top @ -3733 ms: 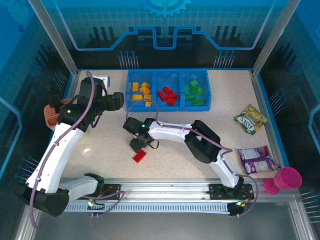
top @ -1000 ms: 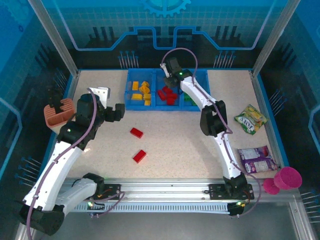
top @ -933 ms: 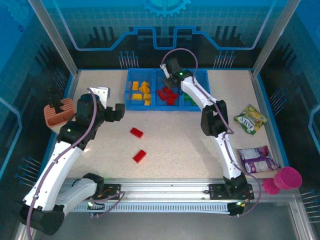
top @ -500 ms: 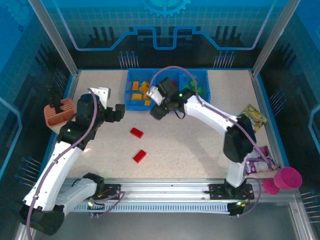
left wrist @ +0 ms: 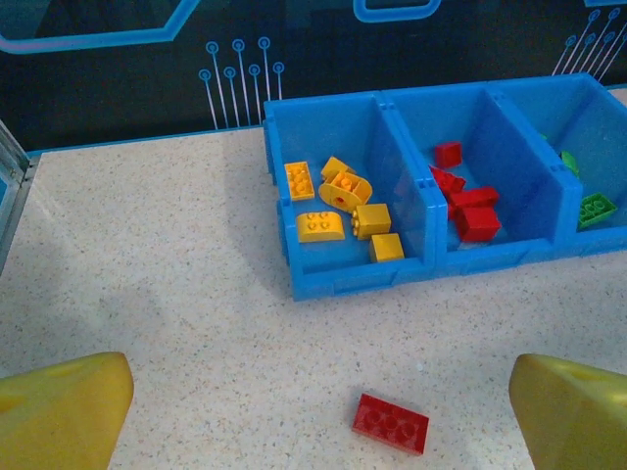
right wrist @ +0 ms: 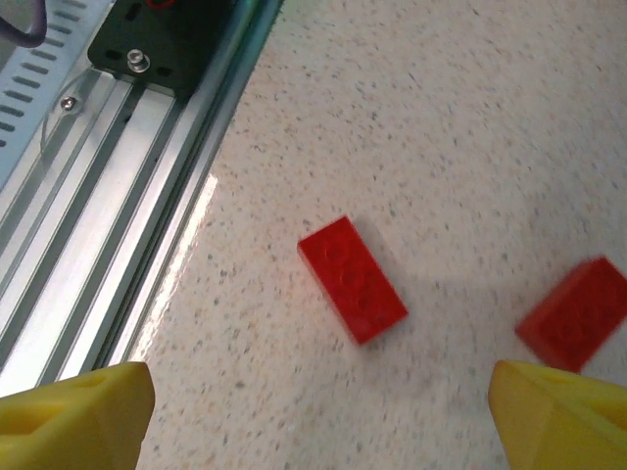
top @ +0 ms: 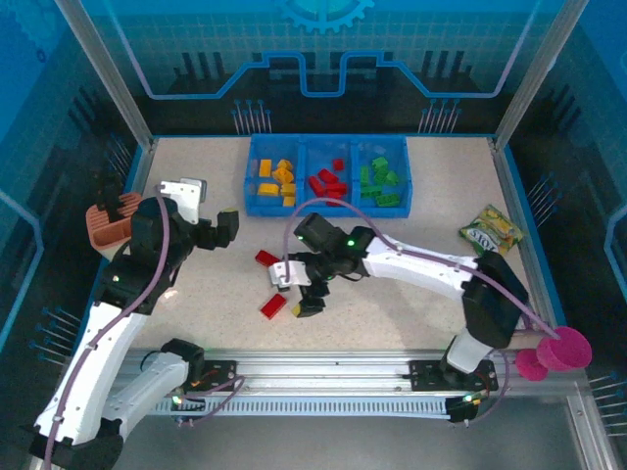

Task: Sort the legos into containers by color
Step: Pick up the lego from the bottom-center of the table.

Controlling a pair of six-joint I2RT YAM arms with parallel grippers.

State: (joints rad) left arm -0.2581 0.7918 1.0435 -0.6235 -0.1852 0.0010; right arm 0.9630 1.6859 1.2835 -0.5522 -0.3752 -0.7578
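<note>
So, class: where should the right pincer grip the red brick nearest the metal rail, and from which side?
Grip the red brick across its two long side walls, from straight above: it lies flat, studs up. Turn the right pincer to match its diagonal.

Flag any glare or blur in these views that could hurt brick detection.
Right wrist: glare streak along the metal rail; centre red brick sharp, edge red brick soft. Left wrist: evenly lit, blue tray crisp. Top external: small shiny patch on the table, left side.
</note>
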